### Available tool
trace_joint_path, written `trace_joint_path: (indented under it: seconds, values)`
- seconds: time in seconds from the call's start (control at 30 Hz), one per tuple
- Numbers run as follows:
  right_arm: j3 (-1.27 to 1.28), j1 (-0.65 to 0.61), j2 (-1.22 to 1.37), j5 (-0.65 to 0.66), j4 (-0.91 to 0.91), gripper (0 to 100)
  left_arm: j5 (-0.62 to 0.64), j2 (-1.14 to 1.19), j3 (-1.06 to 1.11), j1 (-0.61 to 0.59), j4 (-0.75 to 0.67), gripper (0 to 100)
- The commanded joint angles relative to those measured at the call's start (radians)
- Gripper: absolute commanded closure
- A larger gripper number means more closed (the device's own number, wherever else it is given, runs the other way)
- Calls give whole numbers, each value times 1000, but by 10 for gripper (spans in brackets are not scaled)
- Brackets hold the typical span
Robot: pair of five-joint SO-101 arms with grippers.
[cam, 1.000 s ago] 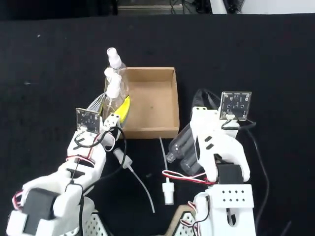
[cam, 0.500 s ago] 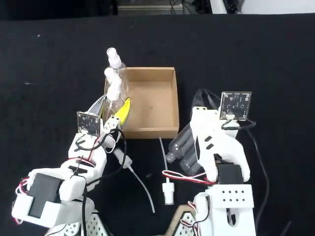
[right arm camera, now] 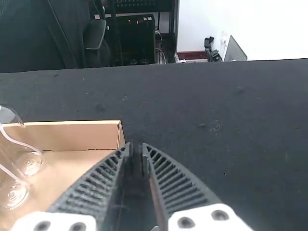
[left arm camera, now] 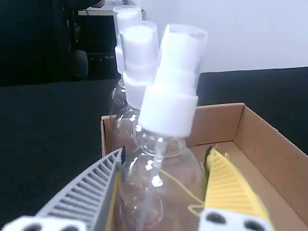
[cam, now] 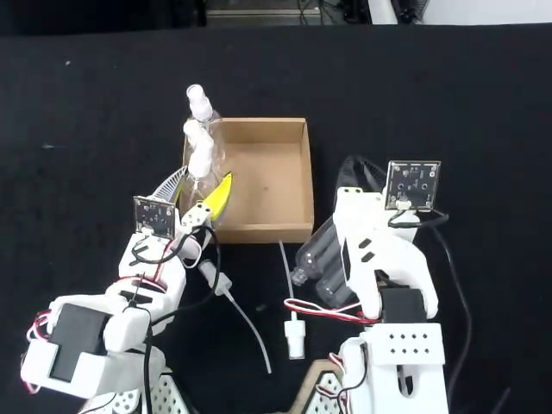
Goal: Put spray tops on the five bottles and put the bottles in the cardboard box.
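Since a second ago my left arm has drawn back slightly. The left end effector (left arm camera: 164, 156) stands open, with grey and yellow fingers either side of the nearest capped bottle (left arm camera: 163, 134), which is upright in the cardboard box (cam: 276, 172) beside two more. The right end effector (right arm camera: 135, 149) is closed on nothing. Two uncapped bottles (cam: 312, 257) lie half hidden under the right arm, near loose spray tops (cam: 295, 336) on the table (cam: 431, 86).
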Motion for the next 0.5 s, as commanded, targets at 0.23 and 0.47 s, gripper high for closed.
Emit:
trace_joint_path:
  seconds: [0.23,0.47]
  values:
    - [-2,18,-15,5,-23,987,-11,0,-38,-25,-15,763]
    - [-2,18,-15,6,-23,987,-11,0,-38,-21,-15,752]
